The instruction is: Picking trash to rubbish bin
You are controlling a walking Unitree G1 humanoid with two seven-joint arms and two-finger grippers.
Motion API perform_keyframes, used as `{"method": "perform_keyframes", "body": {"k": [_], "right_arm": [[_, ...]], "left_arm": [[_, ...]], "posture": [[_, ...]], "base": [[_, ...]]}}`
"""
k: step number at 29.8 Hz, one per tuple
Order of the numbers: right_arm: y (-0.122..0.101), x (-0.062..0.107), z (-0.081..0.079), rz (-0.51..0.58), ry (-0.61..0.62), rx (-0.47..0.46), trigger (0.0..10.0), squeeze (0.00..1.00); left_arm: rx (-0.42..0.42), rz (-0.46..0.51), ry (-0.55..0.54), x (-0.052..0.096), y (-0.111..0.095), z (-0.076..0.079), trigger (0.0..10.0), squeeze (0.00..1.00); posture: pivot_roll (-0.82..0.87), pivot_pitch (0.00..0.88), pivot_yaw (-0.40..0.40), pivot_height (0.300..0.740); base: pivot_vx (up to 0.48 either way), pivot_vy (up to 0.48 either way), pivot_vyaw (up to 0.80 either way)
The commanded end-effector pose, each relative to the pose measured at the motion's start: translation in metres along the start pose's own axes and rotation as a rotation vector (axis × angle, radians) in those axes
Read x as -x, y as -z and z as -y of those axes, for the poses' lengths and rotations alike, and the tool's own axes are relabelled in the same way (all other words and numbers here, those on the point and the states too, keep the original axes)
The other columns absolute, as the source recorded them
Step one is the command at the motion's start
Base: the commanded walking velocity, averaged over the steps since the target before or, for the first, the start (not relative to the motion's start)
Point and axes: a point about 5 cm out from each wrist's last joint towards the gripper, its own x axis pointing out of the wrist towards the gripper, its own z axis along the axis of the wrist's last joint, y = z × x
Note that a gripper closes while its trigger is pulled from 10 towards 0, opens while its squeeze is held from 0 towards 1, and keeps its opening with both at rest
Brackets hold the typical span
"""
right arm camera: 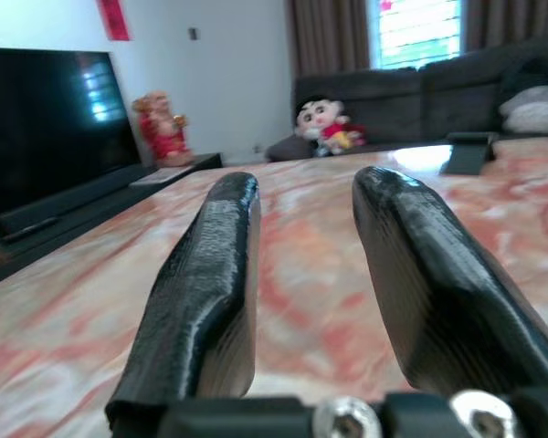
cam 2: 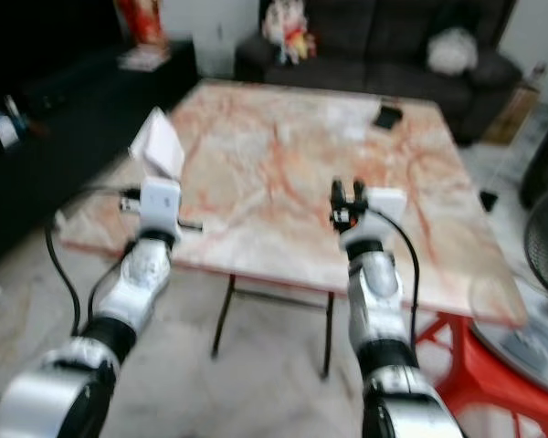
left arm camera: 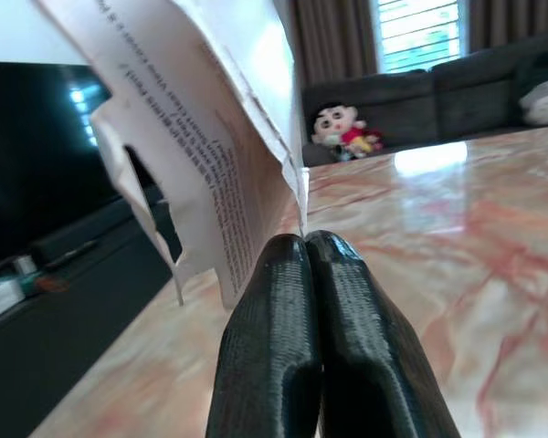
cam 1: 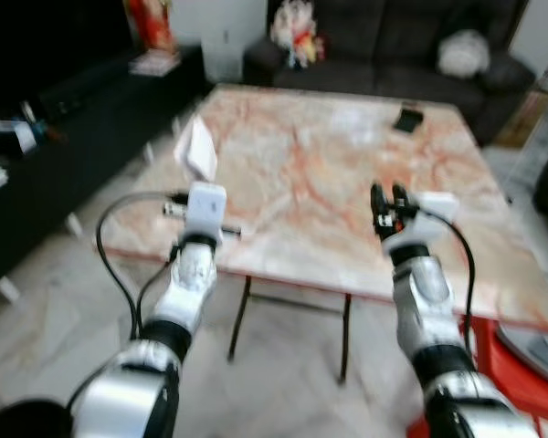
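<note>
Torn paper (cam 1: 196, 146) rises over the marble table's (cam 1: 329, 173) left edge, above the left gripper (cam 1: 201, 169). Left wrist view: its fingers (left arm camera: 279, 347) are pressed together, clamping the sheet's lower corner. Right wrist view: the right gripper (right arm camera: 297, 274) hovers with fingers apart.

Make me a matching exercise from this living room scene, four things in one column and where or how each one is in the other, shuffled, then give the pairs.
Things:
1. torn white printed paper
2. left tool
3. right tool
4. small black flat object

States or places:
A. open, fingers apart over the marble table
B. lying on the far side of the table, near the dark sofa
C. shut on the paper
D. pinched at one edge, standing up above the table's left side

Pairs: 1-D, 2-C, 3-A, 4-B
</note>
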Motion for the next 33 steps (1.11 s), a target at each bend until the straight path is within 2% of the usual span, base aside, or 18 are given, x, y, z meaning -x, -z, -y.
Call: {"method": "perform_keyframes", "body": {"k": [1, 6, 14, 23, 29, 33], "right_arm": [[0.002, 0.001, 0.001, -0.004, 0.005, -0.004, 10.0, 0.00], [0.002, 0.004, 0.008, -0.007, 0.027, 0.004, 10.0, 0.00], [0.005, 0.009, 0.017, -0.024, 0.056, 0.005, 10.0, 0.00], [0.018, 0.022, 0.034, -0.089, 0.106, 0.014, 10.0, 0.00], [0.039, 0.046, 0.055, -0.203, 0.179, 0.020, 10.0, 0.00], [0.045, 0.055, 0.062, -0.238, 0.202, 0.021, 10.0, 0.00]], "left_arm": [[-0.002, -0.007, -0.005, 0.001, 0.002, -0.003, 10.0, 0.00], [-0.001, -0.010, -0.008, 0.002, 0.004, -0.004, 10.0, 0.00], [0.000, -0.018, -0.011, 0.003, 0.005, -0.004, 10.0, 0.00], [-0.001, -0.052, -0.020, 0.008, 0.013, -0.007, 10.0, 0.00], [-0.005, -0.112, -0.021, 0.016, 0.027, -0.008, 10.0, 0.00], [-0.002, -0.122, -0.021, 0.019, 0.030, -0.008, 10.0, 0.00]], "posture": [[-0.11, 0.000, -0.012, 0.740], [-0.11, 0.000, -0.014, 0.740], [-0.11, 0.000, -0.016, 0.740], [-0.11, 0.000, -0.027, 0.740], [-0.11, 0.009, -0.030, 0.740], [-0.11, 0.014, -0.033, 0.740]], "base": [[-0.244, 0.000, 0.00], [-0.241, 0.000, 0.00], [-0.030, 0.000, 0.00], [-0.053, 0.000, 0.00], [0.000, 0.000, 0.00], [-0.125, 0.000, 0.00]]}}
